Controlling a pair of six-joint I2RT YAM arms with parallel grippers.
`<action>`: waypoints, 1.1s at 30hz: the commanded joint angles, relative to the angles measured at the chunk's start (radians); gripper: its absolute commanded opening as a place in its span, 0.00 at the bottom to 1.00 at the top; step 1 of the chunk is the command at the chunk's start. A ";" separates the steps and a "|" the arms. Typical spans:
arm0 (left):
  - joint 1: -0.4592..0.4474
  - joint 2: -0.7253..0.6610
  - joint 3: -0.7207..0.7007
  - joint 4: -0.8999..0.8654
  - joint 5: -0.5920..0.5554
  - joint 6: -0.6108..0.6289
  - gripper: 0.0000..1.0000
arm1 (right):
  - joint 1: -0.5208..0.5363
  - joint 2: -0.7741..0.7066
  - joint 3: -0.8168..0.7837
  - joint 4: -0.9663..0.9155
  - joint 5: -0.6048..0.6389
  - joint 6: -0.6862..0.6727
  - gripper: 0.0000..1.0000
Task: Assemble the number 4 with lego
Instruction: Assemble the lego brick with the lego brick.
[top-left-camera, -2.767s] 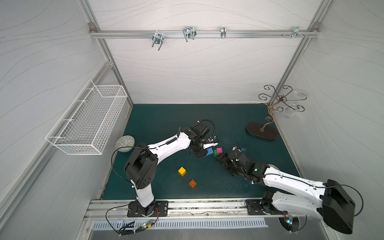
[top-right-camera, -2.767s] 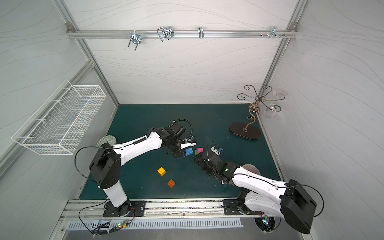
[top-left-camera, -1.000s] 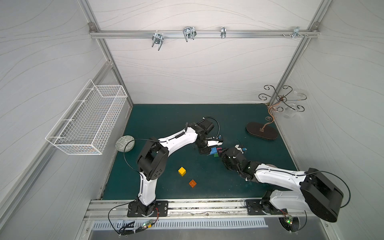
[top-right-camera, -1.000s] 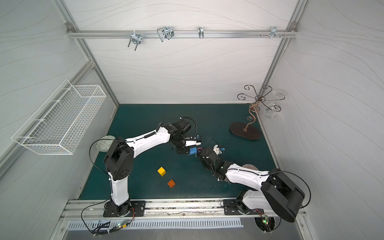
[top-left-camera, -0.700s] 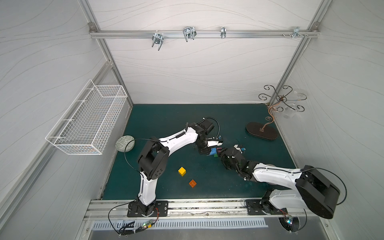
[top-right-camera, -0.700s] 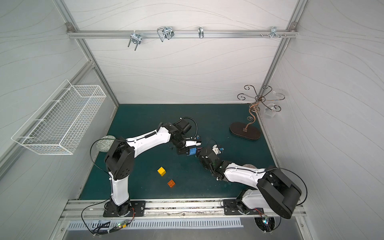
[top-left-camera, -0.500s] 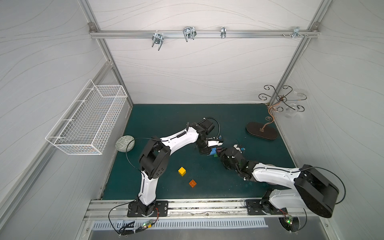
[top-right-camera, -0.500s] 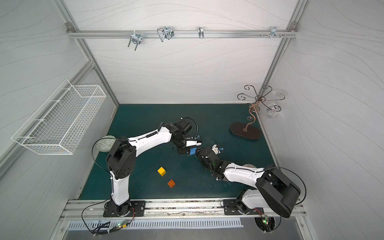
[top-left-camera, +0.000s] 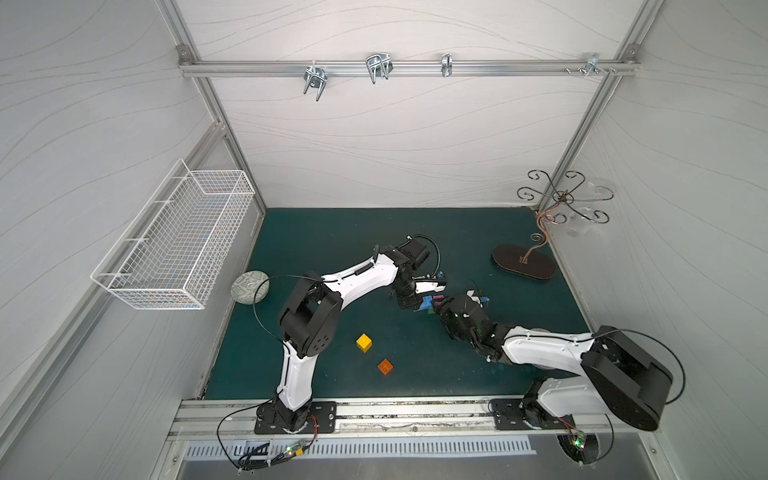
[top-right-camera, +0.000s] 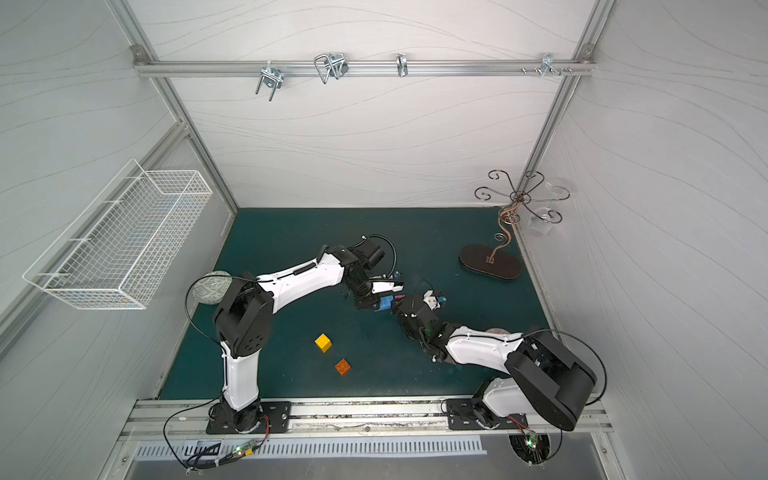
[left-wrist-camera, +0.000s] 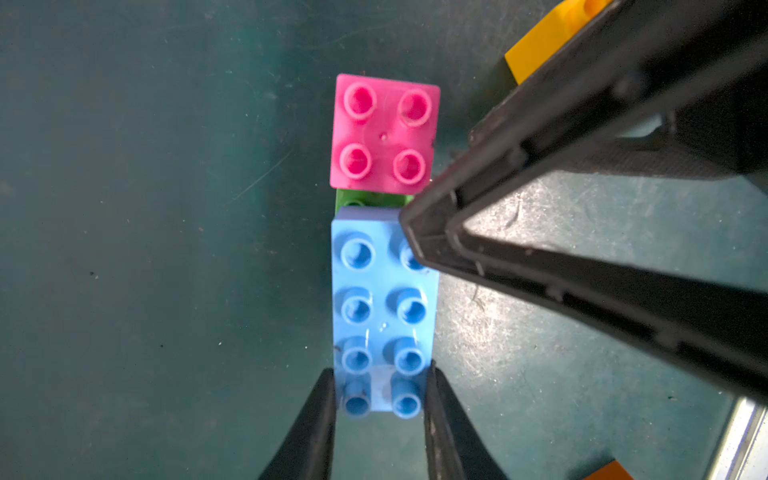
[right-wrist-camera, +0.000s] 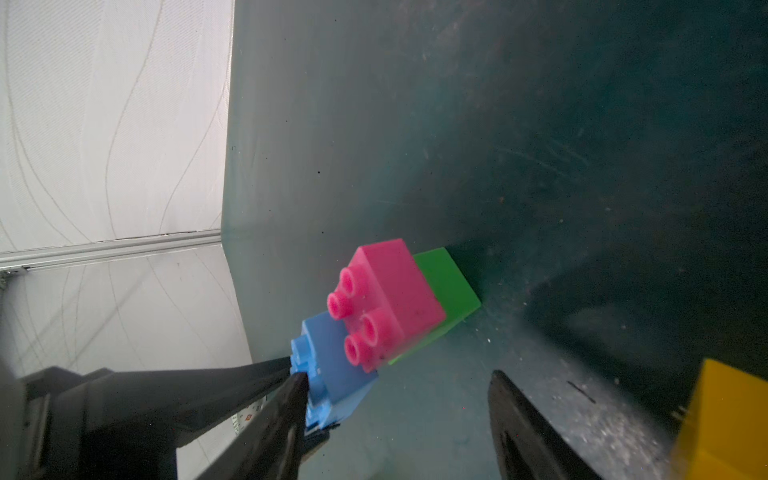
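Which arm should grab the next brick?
Probably the right: the right gripper is open and empty beside a yellow brick, while the left gripper is shut on the blue brick.

Wire basket (top-left-camera: 174, 245): white, hung on the side wall, well apart from the left fingers (left-wrist-camera: 309, 432), on their side away from the right fingers (right-wrist-camera: 532, 436).
Patterned bowl (top-left-camera: 249, 286): round, grey, on the surface (top-left-camera: 332, 241) below the basket, well apart from the left fingers.
Scrolled metal stand (top-left-camera: 523, 267): dark oval base on the surface, beyond the right fingers toward the back corner.
Rail (top-left-camera: 498, 66): aluminium, with hooks (top-left-camera: 376, 66), high above both pairs of fingers.
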 joint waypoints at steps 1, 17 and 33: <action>0.001 0.021 0.049 -0.002 0.002 0.016 0.00 | -0.006 0.018 -0.012 0.034 -0.006 0.004 0.69; -0.006 0.035 0.070 -0.005 0.008 0.007 0.00 | -0.021 0.037 -0.031 0.073 -0.017 0.012 0.68; -0.012 0.049 0.083 -0.018 0.009 0.005 0.00 | -0.026 0.065 -0.051 0.089 -0.028 0.050 0.67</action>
